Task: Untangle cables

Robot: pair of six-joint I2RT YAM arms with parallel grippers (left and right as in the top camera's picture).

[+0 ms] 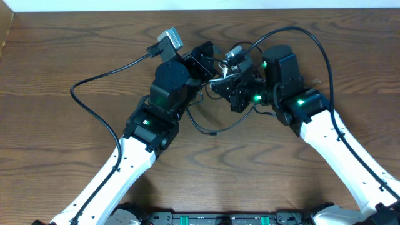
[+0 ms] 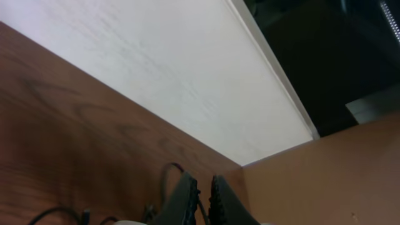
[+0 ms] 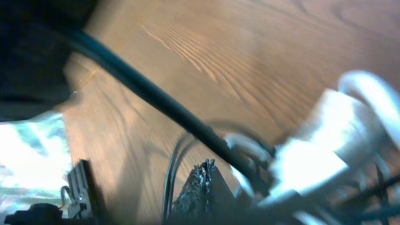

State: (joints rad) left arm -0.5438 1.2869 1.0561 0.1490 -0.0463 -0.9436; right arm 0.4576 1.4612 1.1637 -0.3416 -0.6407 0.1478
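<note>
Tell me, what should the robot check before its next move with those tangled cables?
1. Left gripper shut: ok, its jaws stand nearly together.
2. Right gripper shut: ok.
3. What each gripper holds: cannot tell. The bundle hides it from above, and the right wrist view is blurred.
4. Cables separated: not ok. The white cable and black cables bunch together between the two grippers.
5. Long black loop lying free on the table: not ok. It hangs from the bundle.
</note>
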